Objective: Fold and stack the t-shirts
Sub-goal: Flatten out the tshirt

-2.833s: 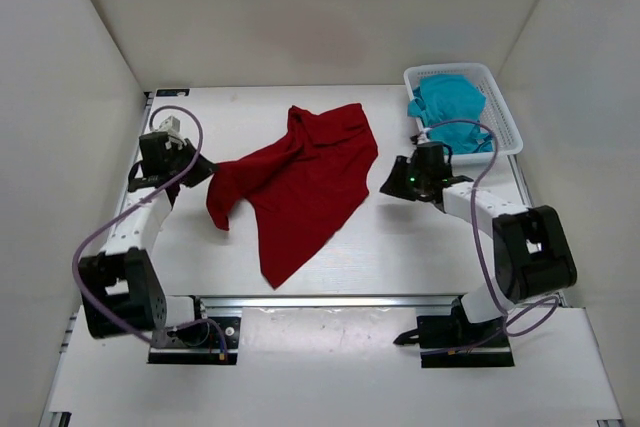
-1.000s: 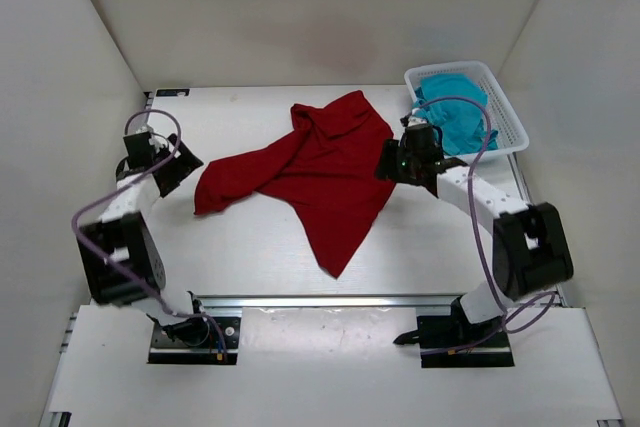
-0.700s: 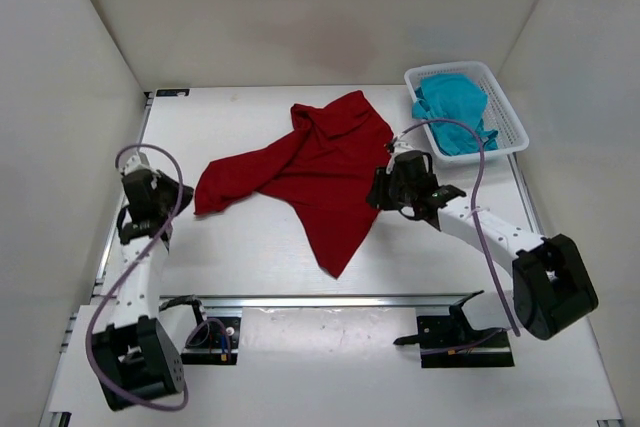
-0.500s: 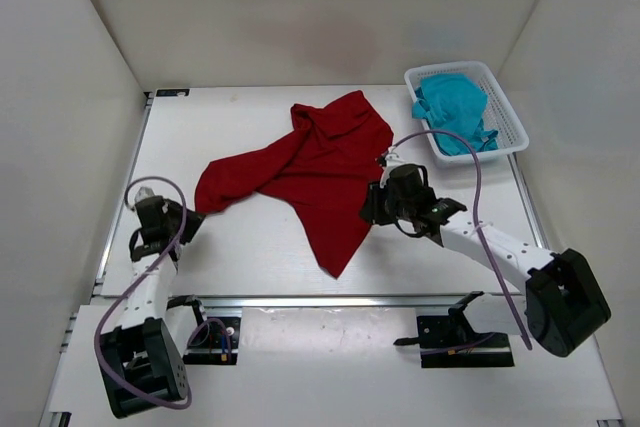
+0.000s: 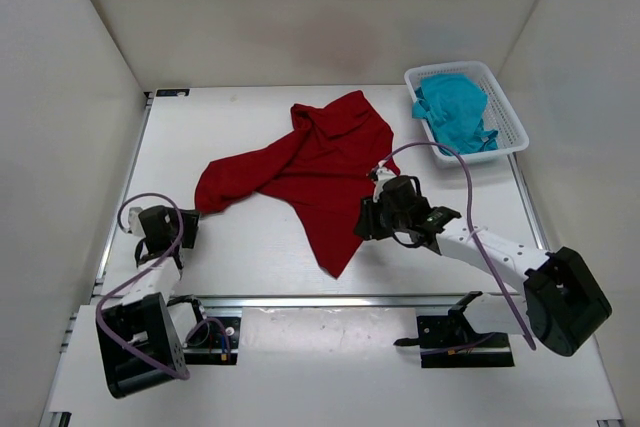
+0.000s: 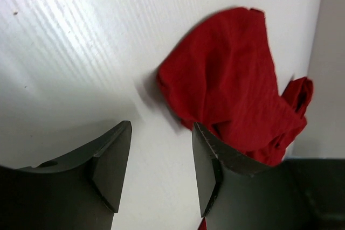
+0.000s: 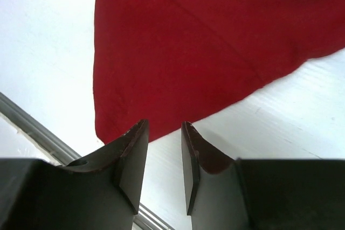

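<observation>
Well left of the dark red t-shirt (image 5: 310,172), the left arm lies folded low over the table (image 5: 250,247), its left gripper (image 5: 165,219) aimed at the shirt's sleeve tip, jaws parted and holding nothing. The shirt sprawls unfolded mid-table, one corner tapering toward the near edge. At that corner's right edge the right arm reaches in low from the right, the right gripper (image 5: 365,219) hovering over the hem, fingers slightly apart, gripping nothing. Far right of the shirt, a teal t-shirt (image 5: 455,112) sits crumpled in a white basket (image 5: 480,154).
</observation>
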### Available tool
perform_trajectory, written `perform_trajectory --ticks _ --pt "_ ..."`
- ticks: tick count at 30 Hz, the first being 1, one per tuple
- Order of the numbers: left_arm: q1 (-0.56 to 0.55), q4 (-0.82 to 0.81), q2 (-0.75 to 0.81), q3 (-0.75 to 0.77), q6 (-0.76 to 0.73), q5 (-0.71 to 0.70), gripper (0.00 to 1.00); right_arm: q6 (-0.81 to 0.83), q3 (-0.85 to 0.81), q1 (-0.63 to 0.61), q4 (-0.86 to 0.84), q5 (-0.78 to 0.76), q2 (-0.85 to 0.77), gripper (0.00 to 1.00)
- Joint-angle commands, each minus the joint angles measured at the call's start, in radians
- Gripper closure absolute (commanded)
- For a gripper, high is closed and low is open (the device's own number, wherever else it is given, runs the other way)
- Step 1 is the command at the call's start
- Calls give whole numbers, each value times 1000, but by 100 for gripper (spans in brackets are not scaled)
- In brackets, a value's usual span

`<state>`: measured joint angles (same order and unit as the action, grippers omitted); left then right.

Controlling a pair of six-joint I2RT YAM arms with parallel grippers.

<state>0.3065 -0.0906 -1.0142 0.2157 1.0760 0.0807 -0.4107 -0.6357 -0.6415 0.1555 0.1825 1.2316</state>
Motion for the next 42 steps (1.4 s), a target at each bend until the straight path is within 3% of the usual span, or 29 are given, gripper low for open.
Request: perform_trajectory --ticks 1,11,17,21,26,34,40,42 --pt "-7 -107 -49 31 58 -30 41 6 5 -7 -50 25 16 70" --pt "-15 -181 -191 74 117 -9 57 -10 -2 -23 -60 23 46 70" --pt "-20 -190 -225 99 104 -7 81 -13 -1 -17 -50 14 40 69" --pt "3 -193 -257 111 85 19 100 -13 28 -10 -22 -6 34 63" --pt "14 -170 -248 171 -20 33 100 -16 19 -87 83 -122 66 55" --pt "-115 -77 -71 245 -212 -12 100 -63 -45 -280 191 -181 149 45" --pt "-190 -87 9 182 -241 36 100 -50 -143 -290 223 -302 278 45" --pt "-217 -72 51 162 -254 42 100 -40 -168 -265 234 -339 334 50"
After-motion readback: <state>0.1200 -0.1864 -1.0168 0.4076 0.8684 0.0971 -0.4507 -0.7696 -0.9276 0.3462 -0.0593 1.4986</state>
